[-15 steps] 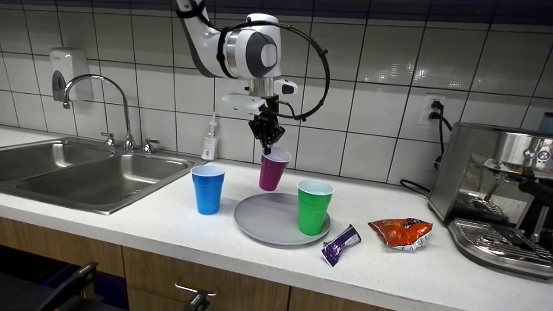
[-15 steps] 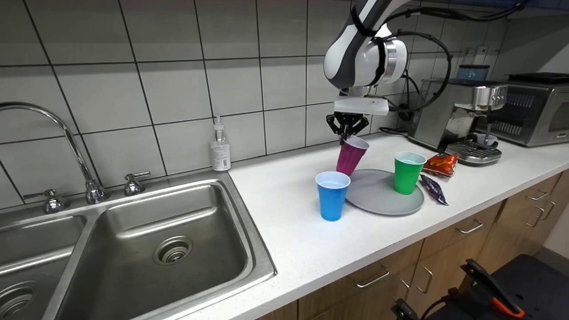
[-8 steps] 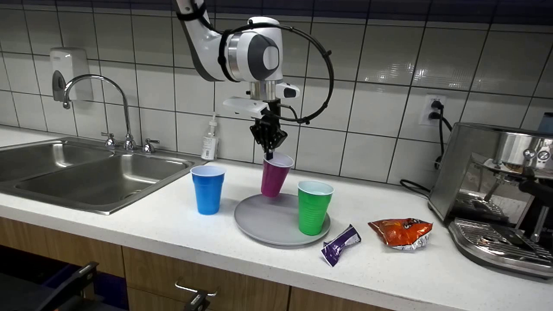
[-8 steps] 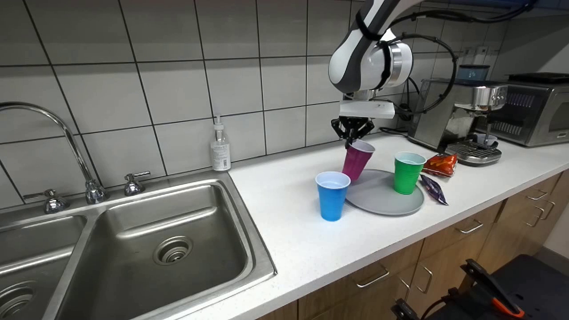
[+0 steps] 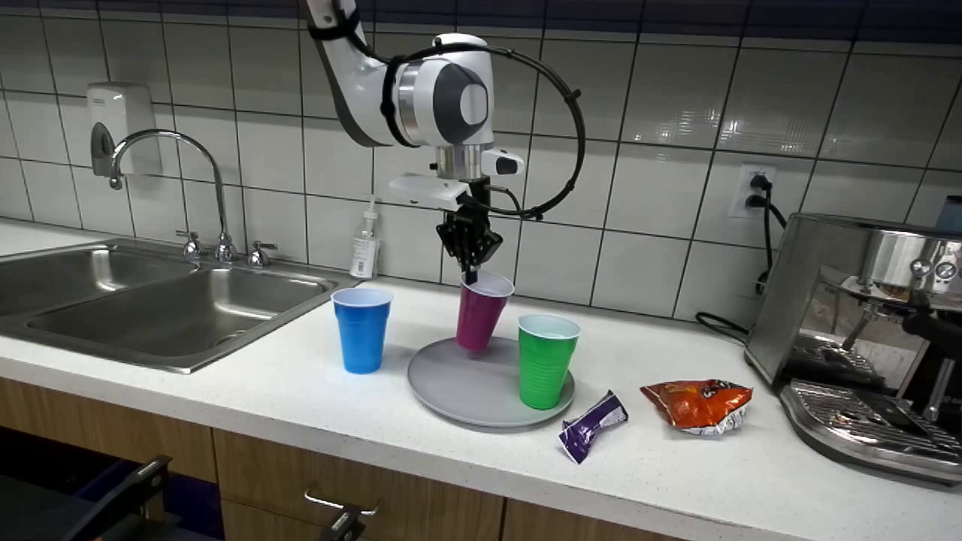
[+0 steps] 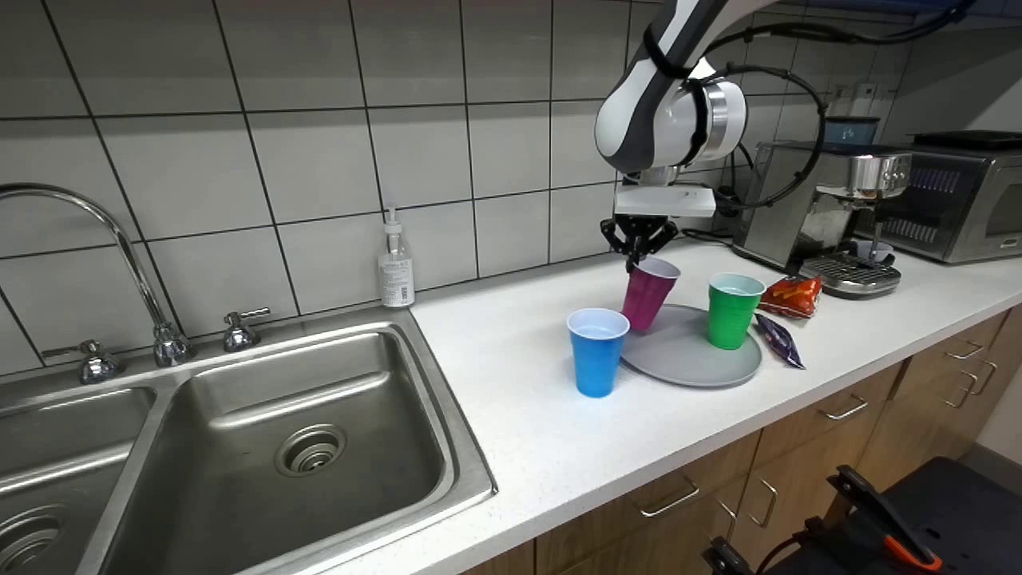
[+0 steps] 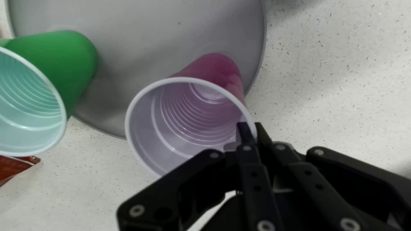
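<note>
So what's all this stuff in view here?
Counter: 1, white, along wall
Plate: 1, grey, on counter
Magenta cup: 1, magenta, tilted over plate
Green cup: 1, green, on plate
Blue cup: 1, blue, beside plate
Twisted packet: 1, purple, beside plate
Snack bag: 1, orange, near twisted packet
Coffee machine: 1, silver, on counter
Boxy appliance: 1, silver, beyond coffee machine
Sink: 1, silver, in counter
Faucet: 1, chrome, on sink's rim
Pump bottle: 1, clear, by wall
Dispenser: 1, white, on wall
Outlet: at least 1, white, on wall
Drawers: several, brown, under counter
Dark equipment: count unclear, black, foreground
Robot arm: 1, white, above counter
Cables: several, black, around robot arm
Gripper: 1, black, pinching magenta cup's rim
</note>
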`<state>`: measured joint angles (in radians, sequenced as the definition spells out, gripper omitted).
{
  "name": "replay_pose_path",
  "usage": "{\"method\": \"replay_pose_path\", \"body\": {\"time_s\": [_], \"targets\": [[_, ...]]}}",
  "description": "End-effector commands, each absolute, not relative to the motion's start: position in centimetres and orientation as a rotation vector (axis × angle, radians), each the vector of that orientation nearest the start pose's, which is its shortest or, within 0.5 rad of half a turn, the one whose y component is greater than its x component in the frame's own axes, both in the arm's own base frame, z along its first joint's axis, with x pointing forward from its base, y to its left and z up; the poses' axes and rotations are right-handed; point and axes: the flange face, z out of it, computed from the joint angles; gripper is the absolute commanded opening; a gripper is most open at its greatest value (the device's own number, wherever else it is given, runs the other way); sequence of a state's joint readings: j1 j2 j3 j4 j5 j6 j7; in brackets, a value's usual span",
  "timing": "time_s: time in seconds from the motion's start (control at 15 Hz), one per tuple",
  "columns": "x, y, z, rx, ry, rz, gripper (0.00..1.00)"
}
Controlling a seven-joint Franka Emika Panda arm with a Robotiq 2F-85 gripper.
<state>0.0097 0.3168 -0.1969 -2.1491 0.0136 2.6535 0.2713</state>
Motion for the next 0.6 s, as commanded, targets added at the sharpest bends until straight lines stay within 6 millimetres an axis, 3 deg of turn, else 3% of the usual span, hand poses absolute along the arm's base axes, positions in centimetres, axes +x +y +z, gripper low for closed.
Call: {"method": "replay_pose_path", "body": {"time_s": [0.0,0.53], "targets": [[57.43,-11.13,27.62,-3.104,0.72,-0.31,0.01],[57.6,-11.21,26.96,-3.114,0.714,-0.293,0.01]]}}
